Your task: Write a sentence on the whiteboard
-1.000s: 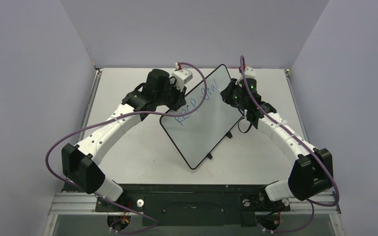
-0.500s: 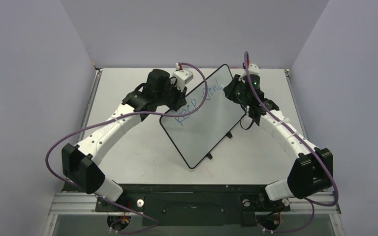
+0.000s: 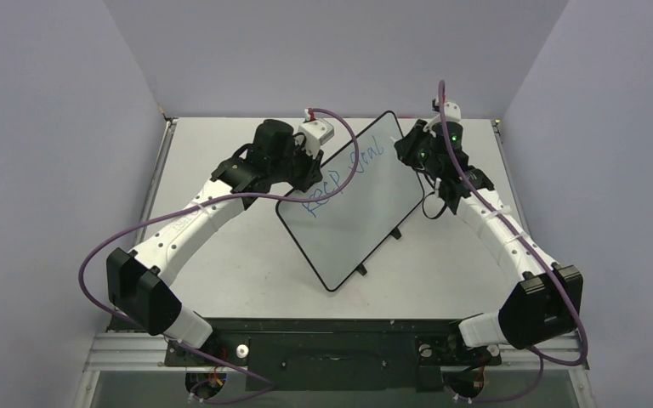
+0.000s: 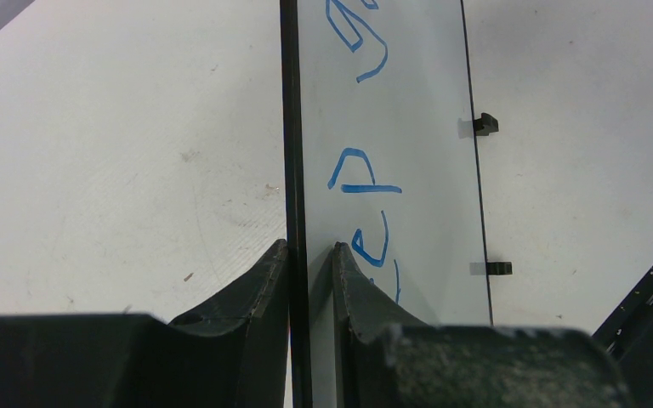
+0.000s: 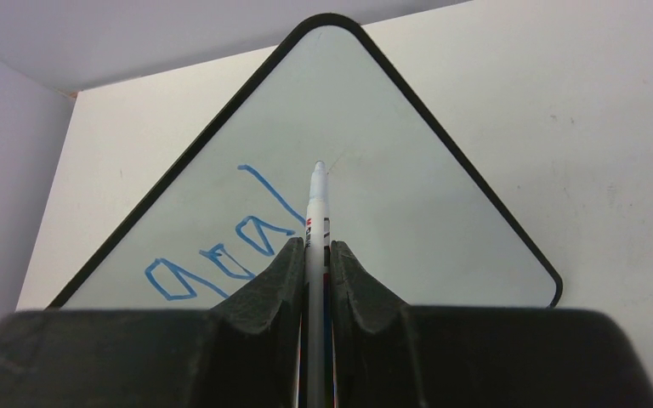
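1. The whiteboard (image 3: pixel 353 221) stands tilted on the table (image 3: pixel 221 255), turned on the diagonal. From above, its long axis runs from about 7 o'clock up to 1 o'clock, with the two clip feet (image 3: pixel 395 231) on the long edge facing 4 o'clock.
2. The sentence (image 3: pixel 344 174) is only partly there. Blue letters reading roughly "keep goal" climb along the opposite long edge toward the 1 o'clock corner.
3. The left gripper (image 4: pixel 309 255) is clenched on the board's rim beside the first letters, one finger over the writing face and one at the rim's outer side. I take it to be steadying the board, not writing.
4. The right gripper (image 5: pixel 316 251) is clenched on a marker (image 5: pixel 316 204), which sticks straight out at 12 o'clock from the fingers with its tip over bare board. I cannot tell whether the tip touches the surface.
5. What the next stroke turns on:
   - In the right wrist view, the last letter's long stroke sits just to the left of the tip.
   - The line advances toward 2 o'clock, where the board narrows into its rounded corner.
6. The right arm is the nearer one to that unwritten end, and it is the only one holding a pen.
7. My guess is that one more letter fits on this line. After that the writing would have to drop to a second line on the open white toward the clip-feet edge.
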